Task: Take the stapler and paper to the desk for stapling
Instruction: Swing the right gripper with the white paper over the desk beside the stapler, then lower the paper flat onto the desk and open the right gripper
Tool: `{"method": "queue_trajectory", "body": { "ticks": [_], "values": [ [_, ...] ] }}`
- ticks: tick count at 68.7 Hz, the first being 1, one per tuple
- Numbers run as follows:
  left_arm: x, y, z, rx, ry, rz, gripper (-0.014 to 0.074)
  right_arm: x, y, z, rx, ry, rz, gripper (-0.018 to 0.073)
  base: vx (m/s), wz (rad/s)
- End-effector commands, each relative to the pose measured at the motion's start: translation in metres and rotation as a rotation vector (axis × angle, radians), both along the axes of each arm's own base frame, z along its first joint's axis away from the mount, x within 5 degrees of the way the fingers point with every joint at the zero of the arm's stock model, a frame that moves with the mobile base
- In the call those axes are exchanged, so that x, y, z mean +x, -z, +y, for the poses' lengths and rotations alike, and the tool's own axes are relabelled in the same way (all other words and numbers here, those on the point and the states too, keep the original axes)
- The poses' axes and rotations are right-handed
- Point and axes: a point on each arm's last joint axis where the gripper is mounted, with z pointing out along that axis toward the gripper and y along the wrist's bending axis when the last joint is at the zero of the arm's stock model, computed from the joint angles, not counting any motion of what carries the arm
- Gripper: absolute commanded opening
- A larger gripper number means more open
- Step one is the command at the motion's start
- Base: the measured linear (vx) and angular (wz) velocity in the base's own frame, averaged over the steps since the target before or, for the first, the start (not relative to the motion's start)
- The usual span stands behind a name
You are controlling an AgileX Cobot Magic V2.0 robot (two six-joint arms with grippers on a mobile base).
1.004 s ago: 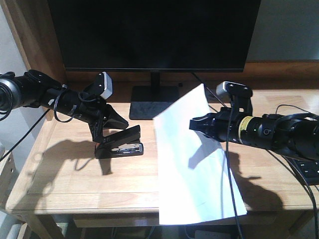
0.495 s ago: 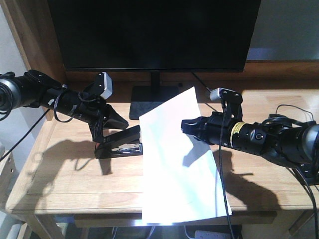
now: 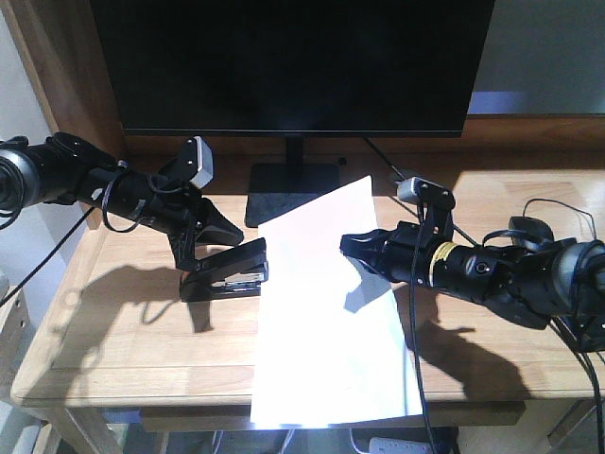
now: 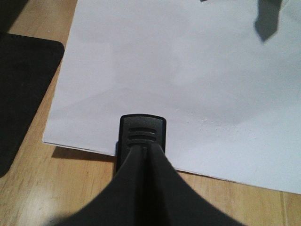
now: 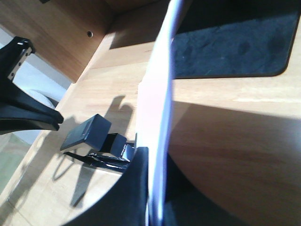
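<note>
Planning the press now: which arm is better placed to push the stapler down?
Probably left: the left gripper sits at the stapler, whose head overlaps the paper. The right gripper is pinching the paper.

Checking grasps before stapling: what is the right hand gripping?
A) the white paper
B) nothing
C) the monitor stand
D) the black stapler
A: the right hand is shut on the paper, whose thin edge runs between its fingers in the right wrist view; the stapler is in the left hand.
</note>
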Motion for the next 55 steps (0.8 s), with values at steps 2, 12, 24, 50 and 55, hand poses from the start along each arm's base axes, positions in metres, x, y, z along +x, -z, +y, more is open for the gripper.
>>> {"method": "queue_trajectory", "body": {
  "ticks": [2, 12, 24, 50, 55],
  "values": [
    [-0.001, -0.040, -0.006, -0.078, -0.008, -0.064, -0.0007, 0.008, -0.023, 0.002, 0.106, 0.016, -0.113, -0.0002, 0.00, 0.00],
    [-0.001, -0.040, -0.006, -0.078, -0.008, -0.064, -0.0007, 0.013, -0.014, -0.001, 0.145, 0.078, -0.097, -0.0002, 0.00, 0.00],
    [-0.001, -0.040, -0.006, -0.078, -0.008, -0.064, -0.0007, 0.016, -0.008, 0.000, 0.162, 0.091, -0.091, -0.0002, 0.00, 0.00],
    [-0.001, -0.040, -0.006, -0.080, -0.006, -0.063, -0.0007, 0.038, -0.007, 0.038, 0.080, 0.081, -0.062, -0.0002, 0.00, 0.00],
    [-0.001, -0.040, -0.006, -0.080, -0.005, -0.062, -0.0007, 0.038, -0.007, 0.038, 0.077, 0.081, -0.061, 0.0003, 0.00, 0.00]
  ]
}}
